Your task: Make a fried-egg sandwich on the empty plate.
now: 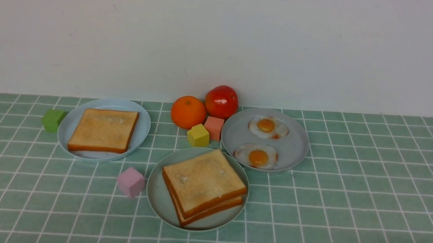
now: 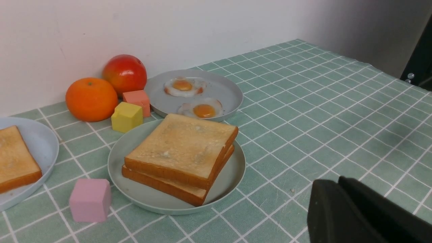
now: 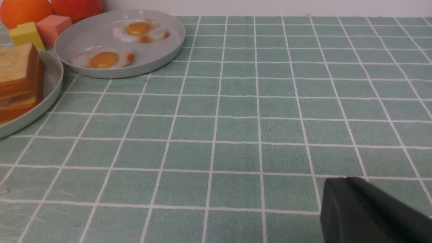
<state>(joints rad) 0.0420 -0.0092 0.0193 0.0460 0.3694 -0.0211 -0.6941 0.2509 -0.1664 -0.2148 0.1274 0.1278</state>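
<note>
Two toast slices lie stacked as the fried-egg sandwich [image 1: 204,186] [image 2: 180,157] on the pale mint-green plate [image 1: 155,196] [image 2: 229,175] at the front centre. In the right wrist view the sandwich [image 3: 18,81] shows a thin pale layer between the slices; no yolk is visible. My left gripper [image 2: 332,180] hangs in front and to the left of that plate, its black fingers pressed together and holding nothing. The right gripper [image 3: 341,179] is also shut and empty, over bare tiles well right of the plate [image 3: 50,98]. Only a dark tip of the left gripper appears in the front view.
A grey plate [image 1: 297,149] with two fried eggs [image 1: 258,156] stands behind-right of the sandwich. A light-blue plate [image 1: 143,126] holds one toast slice [image 1: 104,129] at the left. An orange [image 1: 187,112], a red fruit [image 1: 221,101] and yellow [image 1: 198,135], salmon [image 1: 214,127], pink [image 1: 131,182] and green [image 1: 53,119] cubes stand around.
</note>
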